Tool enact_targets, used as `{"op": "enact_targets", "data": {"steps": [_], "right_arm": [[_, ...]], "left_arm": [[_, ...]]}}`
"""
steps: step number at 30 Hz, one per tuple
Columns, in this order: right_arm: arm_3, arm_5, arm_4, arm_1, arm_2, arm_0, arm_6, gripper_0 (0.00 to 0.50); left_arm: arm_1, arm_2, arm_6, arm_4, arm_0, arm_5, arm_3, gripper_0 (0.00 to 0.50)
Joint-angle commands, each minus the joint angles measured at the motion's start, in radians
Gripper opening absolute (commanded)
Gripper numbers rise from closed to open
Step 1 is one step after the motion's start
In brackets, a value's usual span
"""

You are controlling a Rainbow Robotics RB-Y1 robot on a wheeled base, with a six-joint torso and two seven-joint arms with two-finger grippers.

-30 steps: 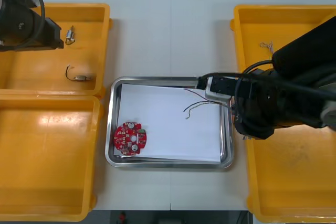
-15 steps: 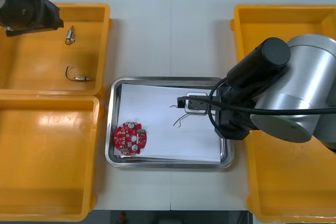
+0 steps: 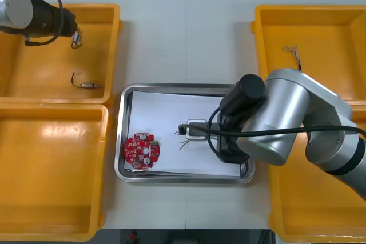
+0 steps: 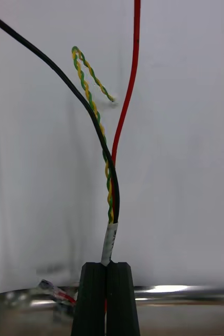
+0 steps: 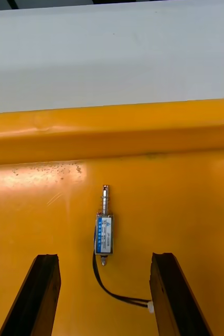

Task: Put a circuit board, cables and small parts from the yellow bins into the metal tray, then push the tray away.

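Observation:
My right gripper [image 4: 106, 266] is shut on a bundle of cables [image 4: 110, 173]: black, red, and twisted yellow and green. It hangs low over the white inside of the metal tray [image 3: 183, 88]. In the front view, the right gripper [image 3: 184, 130] is at the tray's middle, and the loose cable ends [image 3: 183, 142] trail just left of it. A round red circuit board [image 3: 142, 151] lies in the tray's near left corner. My left gripper [image 5: 104, 260] stands open over the far left yellow bin [image 3: 34, 78]. A small metal part [image 5: 104, 231] with a thin black lead lies just beyond the gap between its fingers.
A second small metal part [image 3: 87, 85] with a black lead lies nearer in the same bin. The far right yellow bin [image 3: 263, 32] holds a thin cable [image 3: 292, 52]. The near left bin [image 3: 51, 175] is bare. The right arm covers the tray's right side.
My right arm has carried the cables leftward from the tray's right edge to its middle. The left arm has shifted right toward the small metal part at the bin's far side.

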Motion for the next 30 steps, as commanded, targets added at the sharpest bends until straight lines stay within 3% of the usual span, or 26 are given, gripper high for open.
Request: {"op": "enact_targets", "data": {"steps": [1, 8, 9, 10, 11, 13, 14, 21, 30], "right_arm": [[0.041, -0.054, 0.060, 0.045, 0.078, -0.025, 0.051, 0.000], [0.083, -0.076, 0.072, 0.063, 0.090, -0.025, 0.060, 0.000], [0.083, -0.076, 0.072, 0.063, 0.092, -0.025, 0.060, 0.021], [0.083, -0.076, 0.072, 0.063, 0.095, -0.025, 0.060, 0.126], [0.083, -0.074, 0.072, 0.063, 0.097, -0.025, 0.055, 0.273], [0.083, -0.073, 0.072, 0.063, 0.095, -0.025, 0.051, 0.461], [0.081, -0.070, 0.072, 0.063, 0.097, -0.025, 0.051, 0.500], [0.054, -0.042, 0.075, 0.061, 0.092, -0.025, 0.046, 0.500], [-0.067, 0.088, 0.075, 0.058, 0.017, -0.025, 0.037, 0.500]], "left_arm": [[-0.035, 0.001, -0.040, -0.026, -0.053, -0.032, 0.009, 0.500], [-0.047, -0.073, -0.045, -0.029, -0.053, -0.170, 0.080, 0.500], [-0.049, -0.079, -0.046, -0.031, -0.053, -0.182, 0.086, 0.500], [-0.052, -0.088, -0.046, -0.038, -0.053, -0.199, 0.094, 0.500], [-0.053, -0.093, -0.046, -0.043, -0.053, -0.202, 0.098, 0.500], [-0.055, -0.093, -0.048, -0.054, -0.053, -0.202, 0.101, 0.500], [-0.057, -0.093, -0.049, -0.060, -0.053, -0.202, 0.101, 0.500], [-0.066, -0.093, -0.052, -0.083, -0.053, -0.204, 0.126, 0.500], [-0.076, -0.093, -0.054, -0.086, -0.053, -0.210, 0.149, 0.500]]}}
